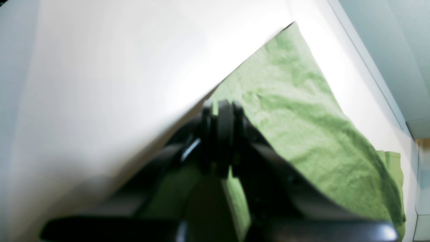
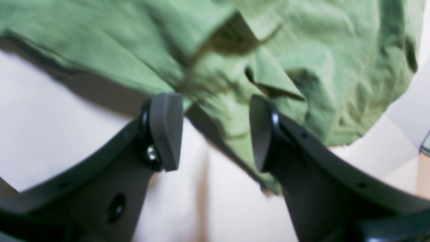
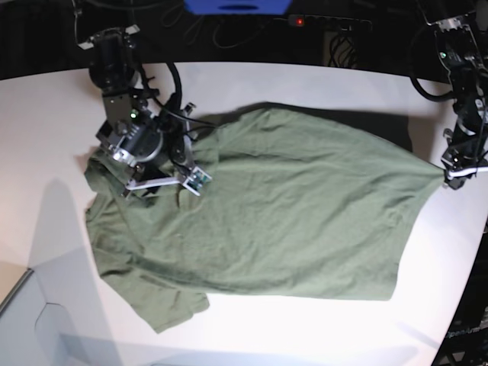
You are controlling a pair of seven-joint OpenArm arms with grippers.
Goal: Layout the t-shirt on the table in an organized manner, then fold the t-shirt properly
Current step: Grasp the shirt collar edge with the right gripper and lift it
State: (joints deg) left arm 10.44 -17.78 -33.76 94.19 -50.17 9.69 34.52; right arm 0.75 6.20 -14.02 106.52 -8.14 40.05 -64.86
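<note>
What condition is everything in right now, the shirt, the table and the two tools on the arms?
t-shirt: spread out but wrinkled, not folded; one corner pulled taut off to the side, near sleeve bunched.
left tool: shut, pinching the t-shirt's corner.
right tool: open, hovering at the bunched cloth near the collar end, gripping nothing.
table: white, partly covered by the t-shirt.

The base camera looks straight down from overhead, while each wrist camera peers close past its own fingers, all sharing the t-shirt (image 3: pixel 290 221) on the table (image 3: pixel 320 335).
</note>
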